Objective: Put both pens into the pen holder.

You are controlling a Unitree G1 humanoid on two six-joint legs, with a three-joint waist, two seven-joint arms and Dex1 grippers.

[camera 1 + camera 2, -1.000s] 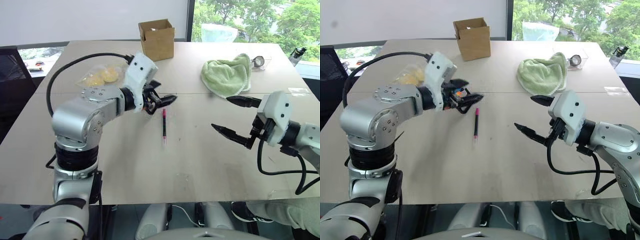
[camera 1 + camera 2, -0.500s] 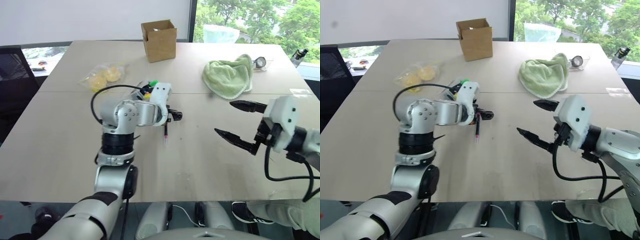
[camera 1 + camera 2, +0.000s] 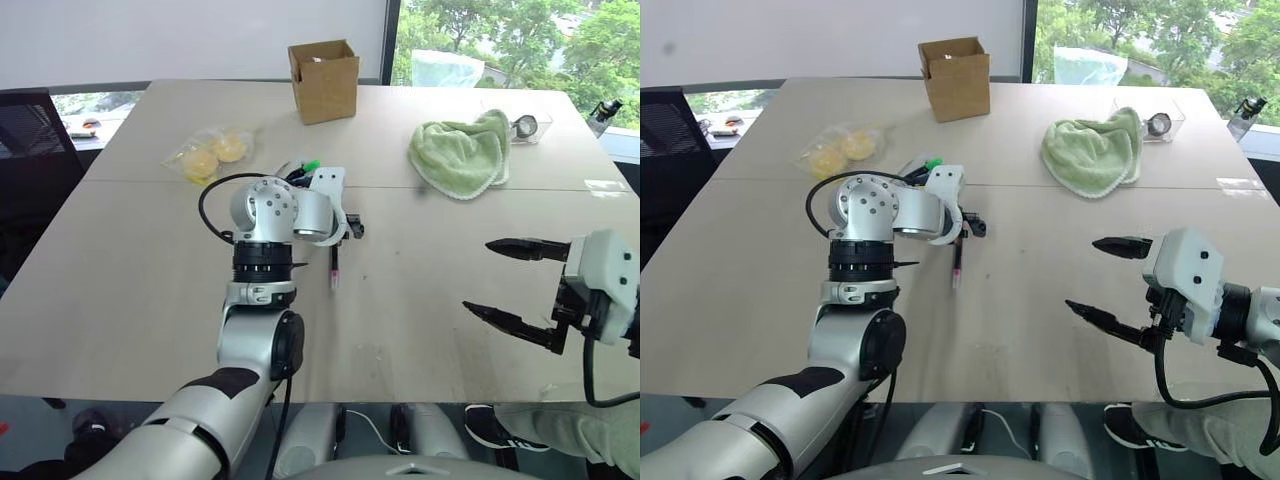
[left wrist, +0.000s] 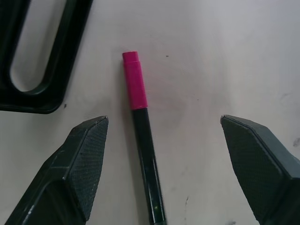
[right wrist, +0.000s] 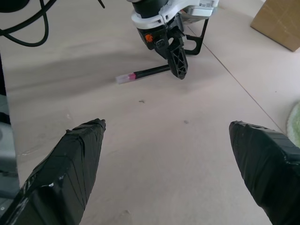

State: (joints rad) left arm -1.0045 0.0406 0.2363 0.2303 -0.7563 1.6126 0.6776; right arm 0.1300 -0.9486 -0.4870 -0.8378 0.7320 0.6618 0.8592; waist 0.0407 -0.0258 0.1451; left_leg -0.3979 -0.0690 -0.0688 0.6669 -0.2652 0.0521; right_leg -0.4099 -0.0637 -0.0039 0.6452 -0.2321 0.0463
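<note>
**Left gripper poised over magenta pen**

At frame centre, the magenta-capped pen point(image 3: 334, 266) lies flat on the table point(image 3: 420, 300), its long axis running up-down the picture, between the spread, empty fingers of the left gripper point(image 4: 164, 154). Just beside: the pen holder point(image 3: 300, 175). Cardboard box point(image 3: 324, 66) at top, green towel point(image 3: 460, 152) upper right, yellow bag point(image 3: 210, 152) upper left. Right gripper point(image 3: 505, 282), lower right, gapes empty.

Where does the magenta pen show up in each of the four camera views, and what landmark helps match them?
Left eye: magenta pen lies on the table centre, just below the left gripper.
Right eye: the same place, centre-left.
Left wrist: between the open fingers, cap pointing away.
Right wrist: upper middle, under that gripper.
Shared landmark: the pen holder and its black looped base, beside the pen.
</note>
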